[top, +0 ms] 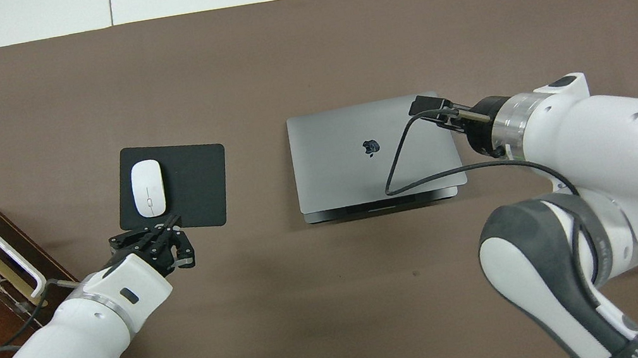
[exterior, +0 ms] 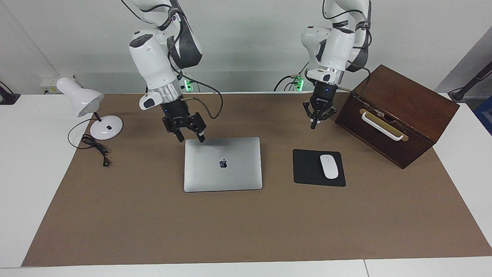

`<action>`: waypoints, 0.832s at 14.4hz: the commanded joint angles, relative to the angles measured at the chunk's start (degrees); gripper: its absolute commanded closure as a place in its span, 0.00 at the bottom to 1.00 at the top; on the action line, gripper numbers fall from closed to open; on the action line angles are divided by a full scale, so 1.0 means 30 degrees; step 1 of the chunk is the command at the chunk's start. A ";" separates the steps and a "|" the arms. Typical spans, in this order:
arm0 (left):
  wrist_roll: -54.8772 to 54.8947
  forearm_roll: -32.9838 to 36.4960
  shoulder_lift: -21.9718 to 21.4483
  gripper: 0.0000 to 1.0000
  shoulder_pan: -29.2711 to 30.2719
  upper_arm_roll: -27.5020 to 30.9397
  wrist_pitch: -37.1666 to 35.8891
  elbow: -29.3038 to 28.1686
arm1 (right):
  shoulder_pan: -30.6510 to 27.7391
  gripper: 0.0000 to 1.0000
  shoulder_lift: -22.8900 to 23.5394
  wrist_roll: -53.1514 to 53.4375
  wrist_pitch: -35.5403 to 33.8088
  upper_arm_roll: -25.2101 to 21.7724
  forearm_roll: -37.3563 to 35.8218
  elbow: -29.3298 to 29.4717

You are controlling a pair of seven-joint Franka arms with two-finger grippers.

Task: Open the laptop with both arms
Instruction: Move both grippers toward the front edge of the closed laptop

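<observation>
The laptop (exterior: 223, 163) lies closed on the brown mat, silver lid up with the dark apple logo in the middle; it also shows in the overhead view (top: 372, 151). My right gripper (exterior: 190, 136) is open and hangs high over the laptop's corner that is farthest from the robots, toward the right arm's end. The fingertips are well above that corner; they do not touch it. In the overhead view the right gripper (top: 429, 107) covers that far corner. My left gripper (exterior: 314, 124) (top: 168, 254) is shut and empty, in the air beside the wooden box, apart from the laptop.
A black mouse pad (exterior: 307, 169) with a white mouse (exterior: 329, 166) lies beside the laptop toward the left arm's end. A dark wooden box (exterior: 396, 115) with a white handle stands at that end. A white desk lamp (exterior: 82, 100) and its cord are at the right arm's end.
</observation>
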 commanded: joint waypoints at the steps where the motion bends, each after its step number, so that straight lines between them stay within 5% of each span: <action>1: 0.0239 -0.0208 0.0862 1.00 -0.1129 0.0171 0.2371 -0.0691 | -0.0131 0.04 -0.0806 0.1687 0.3418 0.1559 0.1833 -0.2496; 6: 0.0239 -0.0237 0.3733 1.00 -0.3121 0.0171 0.6007 -0.0898 | -0.0014 0.04 -0.1450 0.2420 0.6476 0.4225 0.5378 -0.4291; 12: -0.0171 -0.0237 0.5581 1.00 -0.4881 0.0171 0.7885 -0.0898 | 0.0103 0.04 -0.2067 0.4795 0.8700 0.5842 0.6466 -0.5959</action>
